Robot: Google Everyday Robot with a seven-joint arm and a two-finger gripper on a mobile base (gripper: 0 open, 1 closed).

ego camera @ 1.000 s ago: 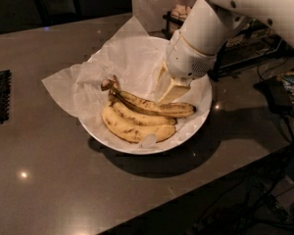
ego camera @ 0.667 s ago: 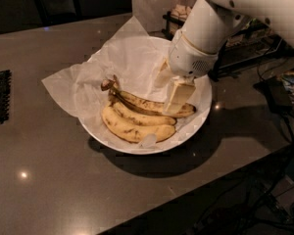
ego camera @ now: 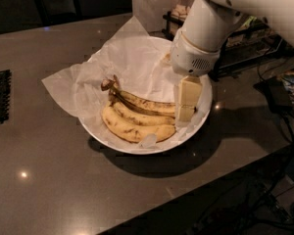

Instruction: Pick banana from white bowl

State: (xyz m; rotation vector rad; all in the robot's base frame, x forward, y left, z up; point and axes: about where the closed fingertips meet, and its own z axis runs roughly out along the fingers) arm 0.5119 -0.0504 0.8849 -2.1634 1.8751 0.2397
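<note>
The pale cream two-finger gripper (ego camera: 185,112) points straight down inside the right half of the wide, shallow white ceramic bowl (ego camera: 137,149), close to the bowl's right rim. From this angle it is not possible to tell whether the gripper is open, closed, or gripping anything. Its lower end overlaps the right tip of the long, slim, brown-mottled yellow banana (ego camera: 146,104). That banana lies almost straight across the middle of the bowl, with its dark stem end up toward the bowl's left side, and it still rests on the rest of the bunch. Whether the gripper touches the tip or only stands in front of it cannot be made out. Two plumper yellow bananas (ego camera: 132,124) lie just below it, nearer the bowl's front rim, joined to it at the stems. All three sit on crinkled white paper (ego camera: 132,62) that lines the bowl and spills over its left and back rims. Above the gripper, the thick white cylindrical wrist (ego camera: 201,38) rises past the bowl's back-right rim. The bowl stands on a dark grey countertop (ego camera: 49,170). Compared with a second ago, the gripper has shifted toward the bowl's right rim, while the bananas lie as they did.
</note>
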